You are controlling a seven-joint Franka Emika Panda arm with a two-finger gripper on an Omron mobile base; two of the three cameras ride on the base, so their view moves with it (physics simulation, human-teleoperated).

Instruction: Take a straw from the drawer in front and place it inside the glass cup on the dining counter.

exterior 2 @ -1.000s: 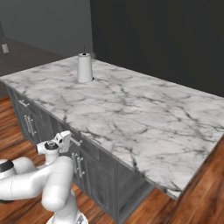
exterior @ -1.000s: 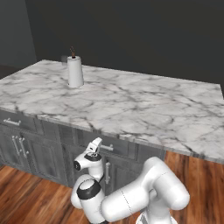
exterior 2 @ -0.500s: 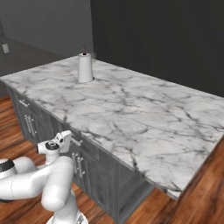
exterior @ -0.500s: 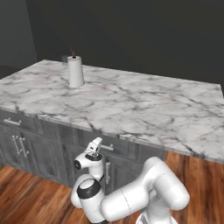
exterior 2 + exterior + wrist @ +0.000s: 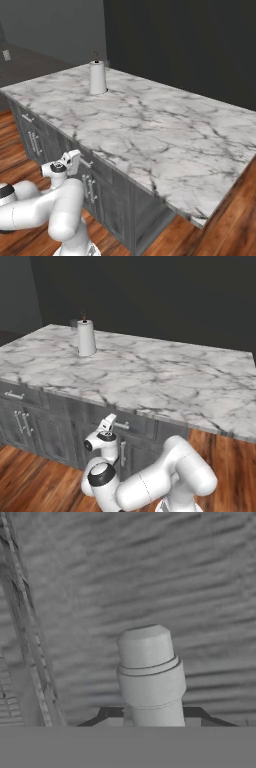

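I have the gripper (image 5: pixel 112 420) low in the centre of the left base view, pressed up to the front of the drawer (image 5: pixel 142 428) just under the edge of the counter (image 5: pixel 175 381). The drawer is shut, its dark grey front flush with the cabinet fronts on either side of it.

In the right base view the gripper (image 5: pixel 75 158) sits at lower left, right at the silver handle (image 5: pixel 87 163) below the edge of the counter (image 5: pixel 165 135).

Through the hand view, the handle (image 5: pixel 150 662) stands up in the lower middle of the frame as a pale rounded post with a collar around it, and the drawer (image 5: pixel 175 572) front spreads grey and grained behind it. The gripper (image 5: pixel 152 714) has one dark tip on each side of that post at the bottom of the frame. The jaws straddle the handle closely, but I cannot tell whether they are pressing on it or stand a hair apart from it.

Up on the counter, at upper left in the left base view, the paper towel roll (image 5: pixel 86 338) stands upright, and the cup (image 5: pixel 74 324) shows faintly just behind it to the left. In the right base view the paper towel roll (image 5: pixel 97 77) is at upper left of centre.
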